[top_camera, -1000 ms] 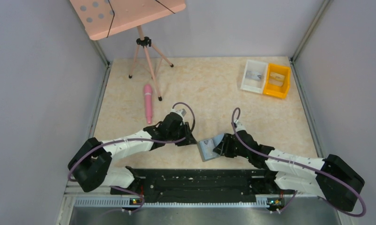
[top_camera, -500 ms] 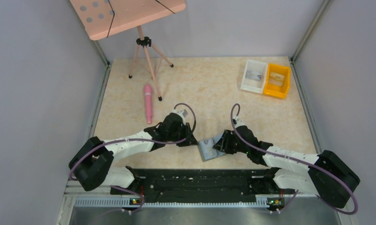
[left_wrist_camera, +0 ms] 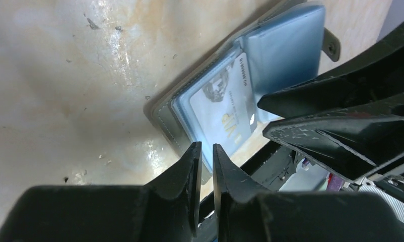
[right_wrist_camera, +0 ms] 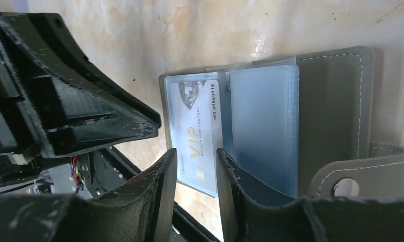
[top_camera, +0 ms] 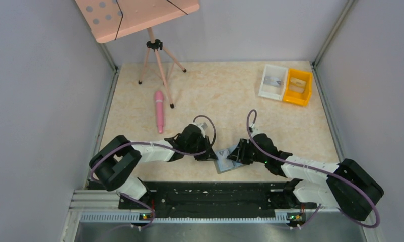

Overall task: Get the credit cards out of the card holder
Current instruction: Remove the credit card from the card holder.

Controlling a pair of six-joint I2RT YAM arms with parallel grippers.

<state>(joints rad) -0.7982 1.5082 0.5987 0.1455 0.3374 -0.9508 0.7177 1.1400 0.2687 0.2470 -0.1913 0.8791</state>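
Since a sec ago my left arm has swung in toward centre, so my left gripper (top_camera: 210, 155) now sits at the edge of the small flat dark-grey card holder w/ pale blue-grey inner sleeves (top_camera: 222, 161). It lies spread open on the beige marbled tabletop (top_camera: 230, 96), btwn my two wrists.

My left fingers are almost together, only a thin slit, nothing visibly pinched. My right gripper (right_wrist_camera: 196, 151) is part open, straddling the near end of the white VIP card w/ gold lettering (right_wrist_camera: 197, 126) in the sleeve nearest my left gripper. Can't tell if it's touching.

To do it well, imo: the left gripper holds the grey cover's edge, the right takes the card's exposed edge only, not the sleeve film, then draws slowly along the sleeve's length.
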